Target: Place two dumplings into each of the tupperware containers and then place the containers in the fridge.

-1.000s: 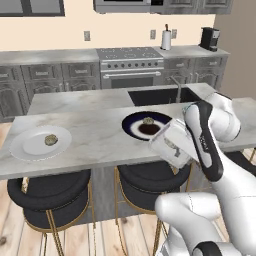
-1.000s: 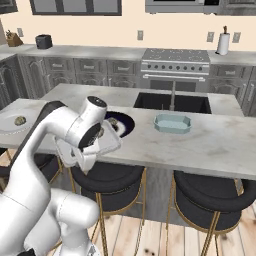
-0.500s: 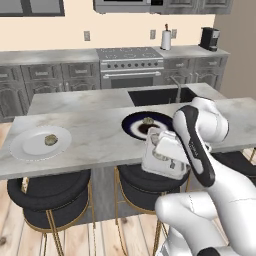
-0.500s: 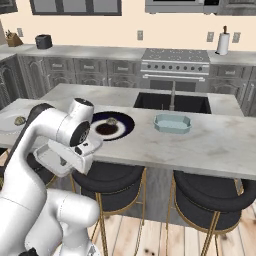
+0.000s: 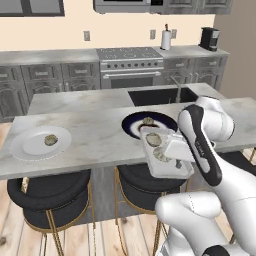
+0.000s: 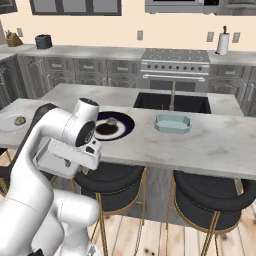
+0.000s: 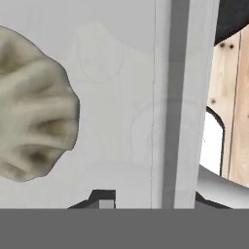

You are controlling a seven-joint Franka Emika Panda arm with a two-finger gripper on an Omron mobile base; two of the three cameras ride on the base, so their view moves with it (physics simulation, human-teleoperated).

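Note:
My gripper (image 5: 176,159) is shut on the right rim of the translucent whitish tupperware container (image 5: 156,161), which hangs just past the island's front edge, above the stools. Two dumplings (image 5: 154,139) lie inside it. In the hand view one dumpling (image 7: 34,102) sits on the tub's pale floor (image 7: 116,92), and the rim (image 7: 177,97) runs up between my fingertips. From the right base view the same tub (image 6: 54,156) shows under my hand (image 6: 82,150). The pale teal container (image 6: 171,123) rests on the island by the sink. The fridge is out of view.
A dark-blue plate (image 5: 131,125) holds one dumpling (image 5: 148,120) just behind the held tub. A white plate (image 5: 25,145) at the island's left end carries another dumpling (image 5: 50,140). Black stools (image 5: 50,192) stand below the island's edge, and the sink (image 6: 172,102) is at the back.
The arm has swung the whitish container with its dumplings away from the dark-blue plate, toward the island's front edge and a little lower. Plates and teal container stayed put.

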